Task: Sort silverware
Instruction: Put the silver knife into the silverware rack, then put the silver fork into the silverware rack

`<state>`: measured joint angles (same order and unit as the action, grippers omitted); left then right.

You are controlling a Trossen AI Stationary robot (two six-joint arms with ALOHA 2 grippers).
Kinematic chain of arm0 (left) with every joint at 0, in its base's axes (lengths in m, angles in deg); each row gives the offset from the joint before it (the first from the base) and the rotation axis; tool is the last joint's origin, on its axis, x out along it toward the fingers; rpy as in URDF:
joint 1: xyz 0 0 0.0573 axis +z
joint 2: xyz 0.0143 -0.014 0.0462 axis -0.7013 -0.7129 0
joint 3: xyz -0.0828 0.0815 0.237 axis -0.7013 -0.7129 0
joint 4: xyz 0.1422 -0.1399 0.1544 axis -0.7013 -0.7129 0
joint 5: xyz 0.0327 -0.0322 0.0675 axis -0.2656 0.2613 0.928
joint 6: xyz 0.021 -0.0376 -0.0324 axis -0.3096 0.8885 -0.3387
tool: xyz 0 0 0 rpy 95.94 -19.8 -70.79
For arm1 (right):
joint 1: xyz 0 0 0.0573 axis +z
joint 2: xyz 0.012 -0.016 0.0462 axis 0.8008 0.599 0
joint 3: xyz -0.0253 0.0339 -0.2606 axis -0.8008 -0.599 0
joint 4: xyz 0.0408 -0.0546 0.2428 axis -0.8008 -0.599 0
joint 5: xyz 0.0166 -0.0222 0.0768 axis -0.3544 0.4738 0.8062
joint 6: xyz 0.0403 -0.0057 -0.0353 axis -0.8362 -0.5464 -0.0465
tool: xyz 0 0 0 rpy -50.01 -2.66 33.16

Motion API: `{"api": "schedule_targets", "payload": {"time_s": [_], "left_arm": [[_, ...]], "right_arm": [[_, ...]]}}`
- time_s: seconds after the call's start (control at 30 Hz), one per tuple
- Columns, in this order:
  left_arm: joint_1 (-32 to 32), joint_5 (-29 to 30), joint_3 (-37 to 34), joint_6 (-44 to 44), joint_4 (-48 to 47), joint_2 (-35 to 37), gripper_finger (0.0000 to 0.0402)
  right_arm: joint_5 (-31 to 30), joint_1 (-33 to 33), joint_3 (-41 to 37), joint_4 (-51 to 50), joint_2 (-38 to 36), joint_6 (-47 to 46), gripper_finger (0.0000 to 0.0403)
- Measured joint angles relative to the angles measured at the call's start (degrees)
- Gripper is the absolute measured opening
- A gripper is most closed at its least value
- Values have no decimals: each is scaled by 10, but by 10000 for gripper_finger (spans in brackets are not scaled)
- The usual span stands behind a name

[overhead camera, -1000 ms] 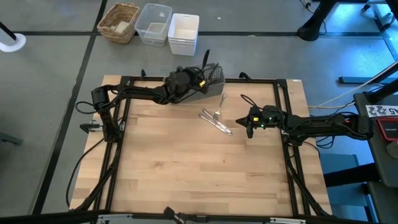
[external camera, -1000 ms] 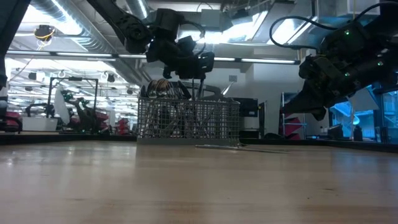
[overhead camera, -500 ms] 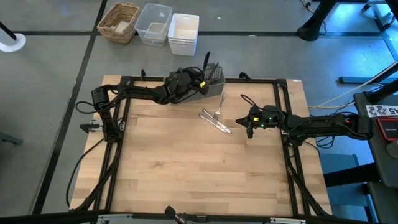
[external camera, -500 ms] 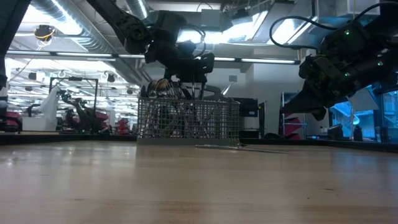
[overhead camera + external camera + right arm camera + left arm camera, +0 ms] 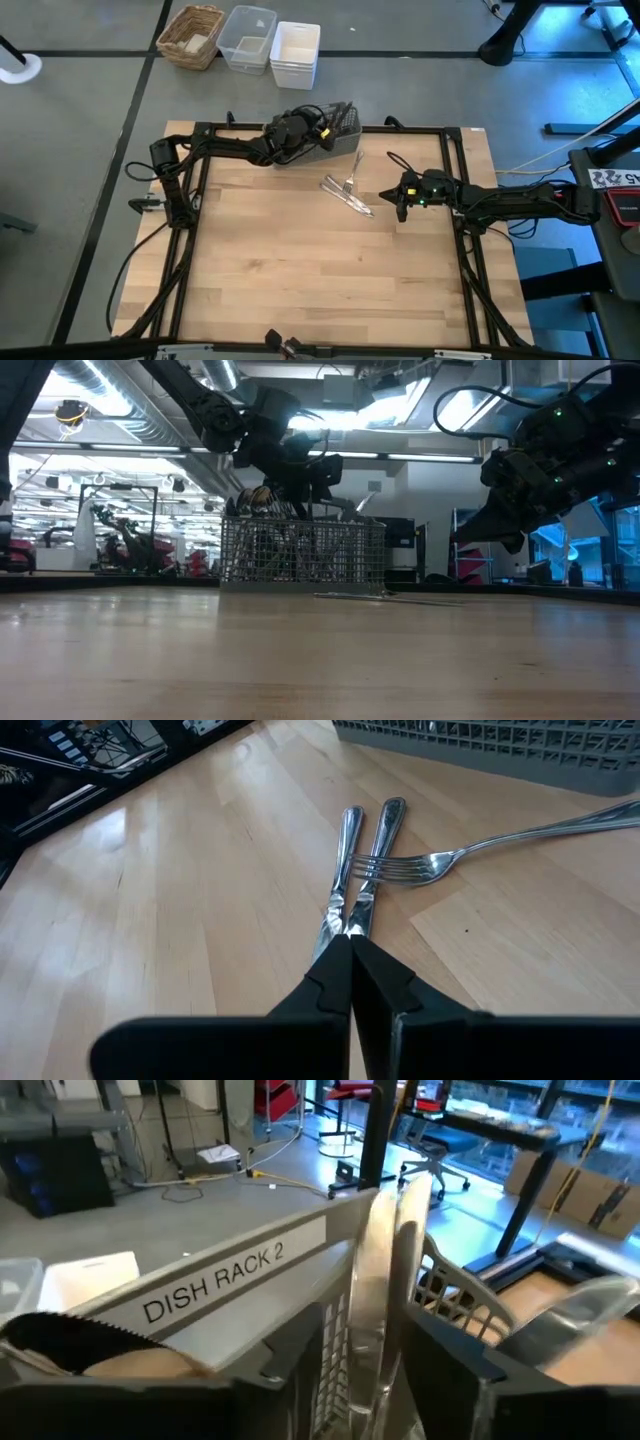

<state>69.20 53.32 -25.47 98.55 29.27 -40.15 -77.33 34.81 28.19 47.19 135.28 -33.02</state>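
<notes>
A grey mesh caddy (image 5: 342, 122) labelled DISH RACK 2 (image 5: 215, 1280) stands at the table's far edge, with silverware upright inside it (image 5: 290, 545). My left gripper (image 5: 372, 1342) hovers open over the caddy's rim (image 5: 320, 128). A shiny upright piece (image 5: 378, 1270) stands between its fingers, with a gap on each side. Two knives (image 5: 352, 870) and a fork (image 5: 450, 860) (image 5: 347, 190) lie flat on the wood near the caddy. My right gripper (image 5: 350, 945) is shut. It hangs above the table just right of them (image 5: 400, 198).
A wicker basket (image 5: 192, 35), a clear tub (image 5: 247, 38) and a white tub (image 5: 295, 52) sit on the floor beyond the far edge. Black frame rails (image 5: 195, 210) border the table. The near half of the wooden top (image 5: 320, 290) is bare.
My left gripper has sunk a little toward the caddy and rolled slightly. The dark piece that stuck up above the caddy's far rim in the high view has dropped out of sight into it. My right gripper has kept still.
</notes>
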Motion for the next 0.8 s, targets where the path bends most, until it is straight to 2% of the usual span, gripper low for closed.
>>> {"api": "schedule_targets", "payload": {"time_s": [0.27, 0.5, 0.8], "left_arm": [[-14, 0, 0, -37, 10, 0, 143], [-42, -1, 0, -50, 84, 7, 140], [-95, -1, 0, -92, 130, 23, 138]], "right_arm": [[0, 0, 0, 0, 0, 0, 5], [0, 0, 0, 0, 0, 0, 5], [0, 0, 0, 0, 0, 0, 5]]}}
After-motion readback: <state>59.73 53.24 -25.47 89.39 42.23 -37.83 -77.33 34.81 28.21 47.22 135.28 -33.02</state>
